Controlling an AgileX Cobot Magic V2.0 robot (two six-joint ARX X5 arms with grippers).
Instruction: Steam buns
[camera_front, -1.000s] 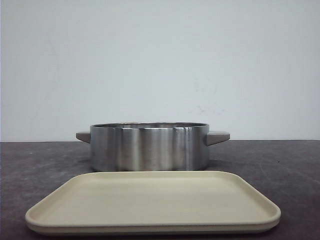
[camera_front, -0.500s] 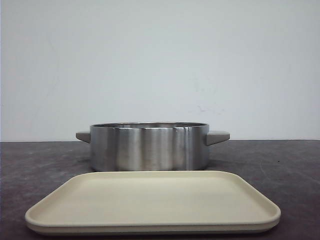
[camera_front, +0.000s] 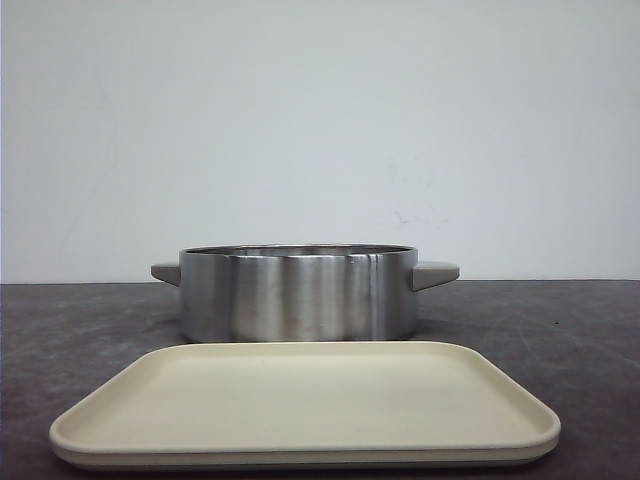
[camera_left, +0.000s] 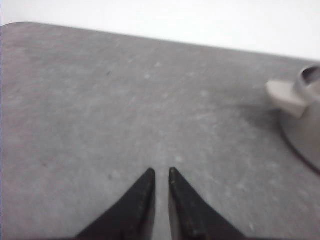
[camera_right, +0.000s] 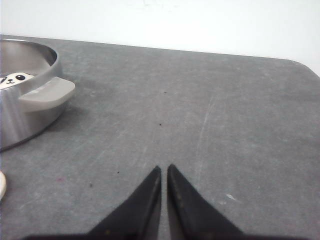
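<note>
Looking across the dark grey bench (camera_front: 60, 320) from left to right: the left pincer (camera_left: 160, 172) hangs over bare bench top out on the left side, its black fingers (camera_left: 142, 190) pressed nearly together with just a sliver of gap at the tips, and it's pinching nothing. From its wrist camera you can only catch the edge of the steel pot (camera_left: 307, 125) and one pale grey handle (camera_left: 285, 97) off to the side, well apart from the tips.

In the middle, front view, the round steel pot (camera_front: 298, 295) sits with a stubby handle on each side, and just in front of it is a flat cream-coloured tray (camera_front: 305, 405) with nothing on it that I can see. From that low angle you can't see inside the pot at all.

Over on the right, the right pincer (camera_right: 164, 170) is the same story: fingers (camera_right: 187, 200) squeezed almost shut, holding nothing, above bare bench. Its wrist camera does peek over the pot rim though, and there's one of the buns (camera_right: 14, 80) inside the pot, white with a black panda eye showing. Can't tell how many others are in there.
</note>
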